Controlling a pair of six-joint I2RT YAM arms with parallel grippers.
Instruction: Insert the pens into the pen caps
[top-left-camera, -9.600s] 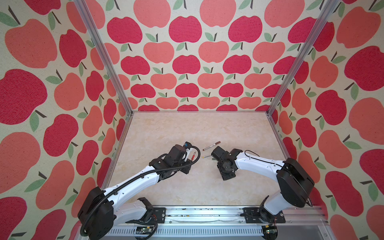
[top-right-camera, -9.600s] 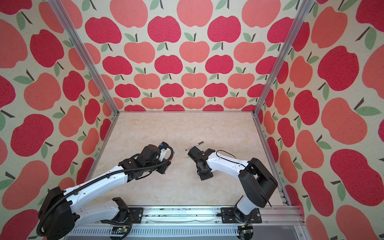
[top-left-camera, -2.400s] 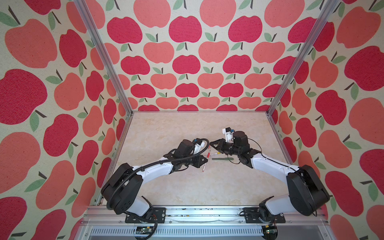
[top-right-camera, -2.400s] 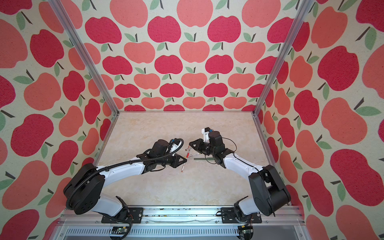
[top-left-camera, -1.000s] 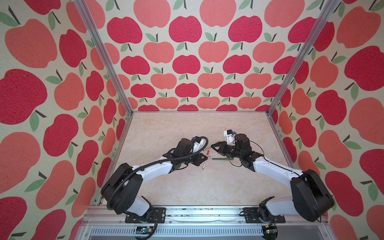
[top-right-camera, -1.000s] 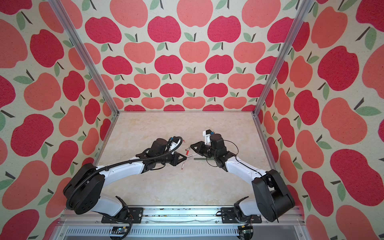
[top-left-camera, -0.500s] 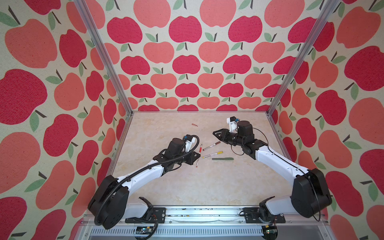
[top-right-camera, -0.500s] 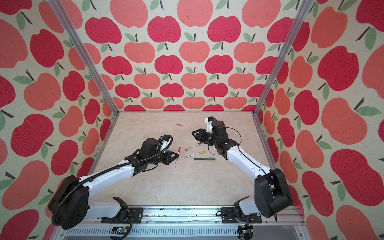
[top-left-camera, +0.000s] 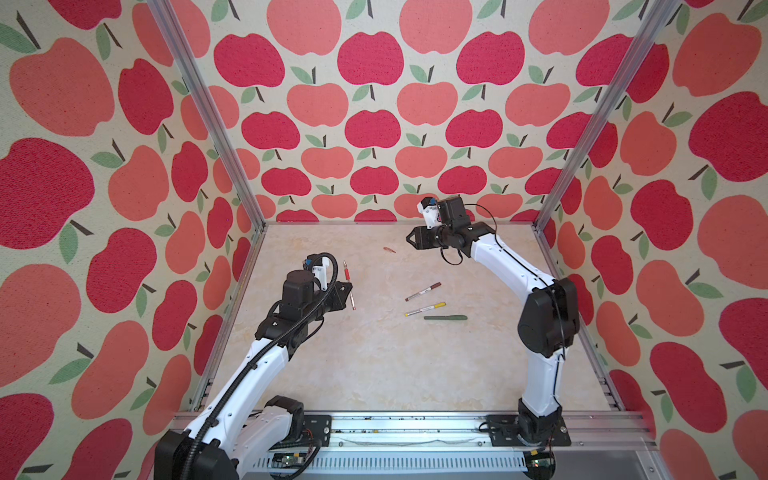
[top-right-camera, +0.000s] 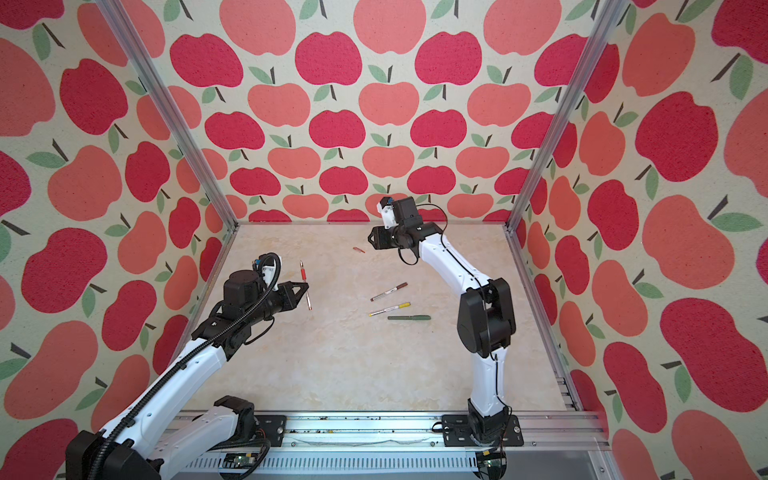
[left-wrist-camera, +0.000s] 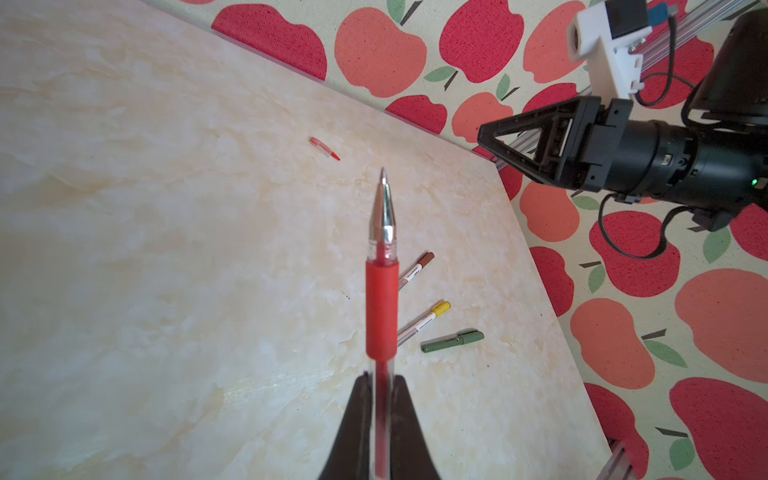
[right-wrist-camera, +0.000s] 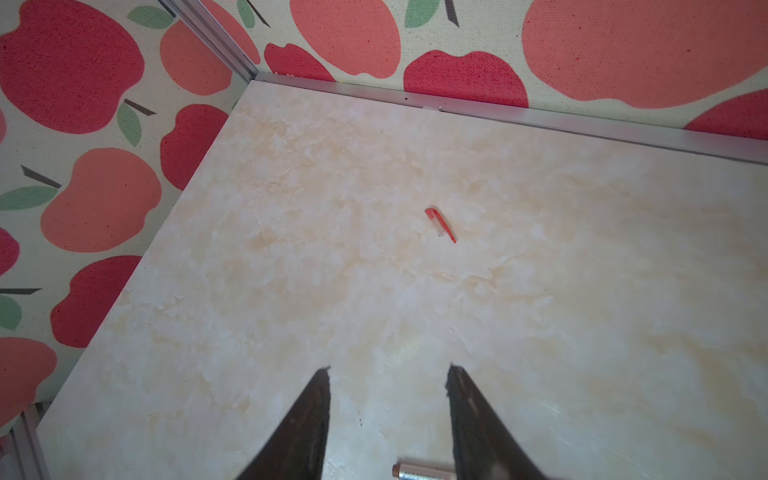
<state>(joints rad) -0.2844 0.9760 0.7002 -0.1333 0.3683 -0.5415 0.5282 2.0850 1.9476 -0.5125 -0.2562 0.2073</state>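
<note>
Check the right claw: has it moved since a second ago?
Yes. The right claw has pulled away from the dark green pen on the table and gone toward the back wall, near the red cap.

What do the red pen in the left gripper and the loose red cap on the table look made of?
Red pen: clear glossy plastic barrel by the look, matte red sleeve, likely rubber, and a shiny silvery cone tip, probably metal. Red cap: see-through body with an opaque red clip, apparently plastic.
</note>
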